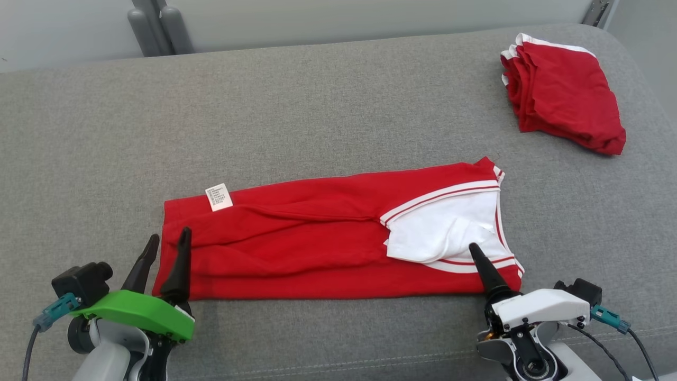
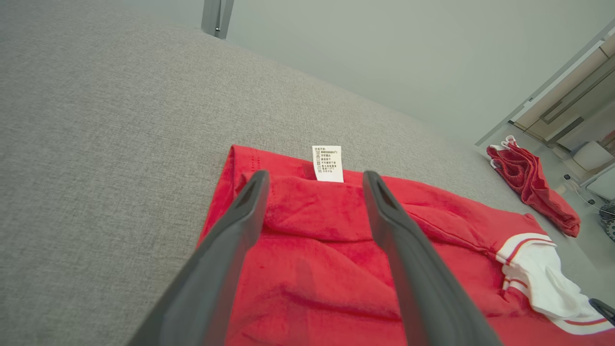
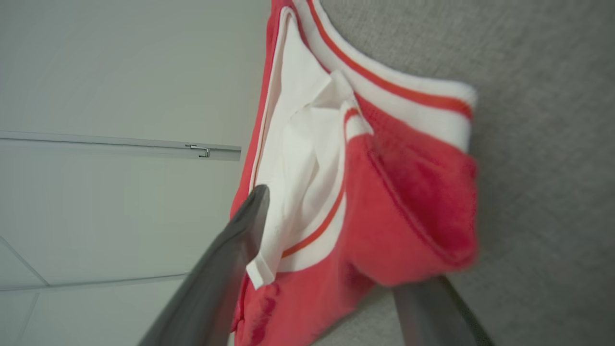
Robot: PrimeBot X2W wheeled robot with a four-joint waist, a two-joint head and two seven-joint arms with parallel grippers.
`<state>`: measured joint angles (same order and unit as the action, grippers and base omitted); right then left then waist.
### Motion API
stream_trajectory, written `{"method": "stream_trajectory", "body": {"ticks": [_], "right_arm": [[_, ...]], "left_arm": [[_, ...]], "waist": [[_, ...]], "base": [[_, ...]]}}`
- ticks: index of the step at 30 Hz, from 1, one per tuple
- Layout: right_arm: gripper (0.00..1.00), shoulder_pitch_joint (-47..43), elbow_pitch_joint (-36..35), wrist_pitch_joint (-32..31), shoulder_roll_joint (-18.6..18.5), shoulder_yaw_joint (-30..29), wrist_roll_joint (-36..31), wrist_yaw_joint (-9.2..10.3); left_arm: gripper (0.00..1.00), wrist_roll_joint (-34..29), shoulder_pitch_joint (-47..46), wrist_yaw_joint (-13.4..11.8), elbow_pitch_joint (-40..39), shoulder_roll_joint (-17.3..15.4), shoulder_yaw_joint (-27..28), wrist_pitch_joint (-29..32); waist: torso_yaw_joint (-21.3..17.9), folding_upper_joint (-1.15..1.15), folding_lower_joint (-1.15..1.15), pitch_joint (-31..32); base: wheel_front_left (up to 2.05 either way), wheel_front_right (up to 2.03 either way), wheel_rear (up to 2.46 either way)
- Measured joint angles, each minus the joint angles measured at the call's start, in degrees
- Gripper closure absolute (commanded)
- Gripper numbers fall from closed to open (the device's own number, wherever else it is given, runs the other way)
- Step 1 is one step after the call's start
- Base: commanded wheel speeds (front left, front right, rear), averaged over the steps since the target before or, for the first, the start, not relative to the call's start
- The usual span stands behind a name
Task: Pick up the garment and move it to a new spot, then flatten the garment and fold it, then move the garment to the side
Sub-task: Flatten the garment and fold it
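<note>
The red garment [image 1: 317, 238] is lying on the grey cushion [image 1: 317, 106] as a long strip, its long axis running left to right. The left gripper [image 1: 168, 235] is hovering over its tagged end, the right gripper [image 1: 476, 256] is straddling the white-trimmed corner, both with fingers spread apart.

The right hand [image 3: 341, 238] is spread wide, one dark finger [image 3: 226, 259] lying over the white collar panel [image 3: 298, 144] of the red garment [image 3: 413, 202], the other at the folded red edge. The grey cloth-covered counter [image 3: 543, 168] lies beneath, with a pale wall [image 3: 120, 72] behind.
</note>
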<state>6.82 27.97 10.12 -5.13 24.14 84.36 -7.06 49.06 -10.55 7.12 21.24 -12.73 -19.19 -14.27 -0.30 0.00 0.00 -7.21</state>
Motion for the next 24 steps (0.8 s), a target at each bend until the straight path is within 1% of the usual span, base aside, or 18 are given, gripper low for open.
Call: {"method": "stream_trajectory", "body": {"ticks": [4,9,16,20,21,22,23,24], "right_arm": [[0.0,0.08,-0.47,0.0,0.08,-0.46,0.99,0.0],[0.0,0.43,-0.37,0.0,0.29,-1.99,3.9,0.0],[0.0,2.56,1.31,-0.07,0.64,-2.71,4.54,0.0],[0.0,3.43,3.57,-0.07,0.69,-3.53,5.26,0.0],[0.06,3.49,3.99,-0.07,0.69,-3.69,5.55,0.0],[0.37,3.54,4.25,-0.07,0.69,-3.75,5.58,0.0],[0.55,3.67,4.45,-0.07,0.69,-3.76,5.6,0.0],[0.71,3.86,4.6,-0.05,0.69,-3.75,5.59,0.0]], "left_arm": [[0.0,0.0,0.0,0.0,0.0,-0.15,-0.12,0.0],[0.0,0.01,0.0,0.0,-0.01,-0.33,-0.15,0.0],[0.0,0.01,-0.01,0.0,-0.01,-0.35,-0.51,0.0],[0.0,0.01,-0.01,0.0,0.0,-0.35,-0.68,0.0],[0.0,0.01,-0.01,0.0,0.0,-0.34,-0.7,0.0],[0.0,0.01,-0.02,0.0,0.01,-0.34,-0.71,0.0],[0.0,0.01,-0.02,0.0,0.01,-0.34,-0.71,0.0],[0.0,0.01,-0.02,0.0,0.02,-0.34,-0.7,0.0]], "waist": [[0.09,0.0,0.0,-0.2],[0.17,0.0,0.0,-0.38],[0.35,0.0,0.0,-0.48],[0.59,0.0,0.0,-0.52],[0.67,0.0,0.0,-0.52],[0.75,0.0,0.0,-0.51],[0.83,0.0,0.0,-0.51],[0.91,0.0,0.0,-0.5]], "base": [[0.0,0.0,0.0],[0.0,0.0,0.0],[0.0,0.0,0.0],[0.0,0.0,0.0],[0.0,0.0,0.0],[0.0,0.0,0.0],[0.0,0.0,0.0],[0.0,0.0,0.0]]}}
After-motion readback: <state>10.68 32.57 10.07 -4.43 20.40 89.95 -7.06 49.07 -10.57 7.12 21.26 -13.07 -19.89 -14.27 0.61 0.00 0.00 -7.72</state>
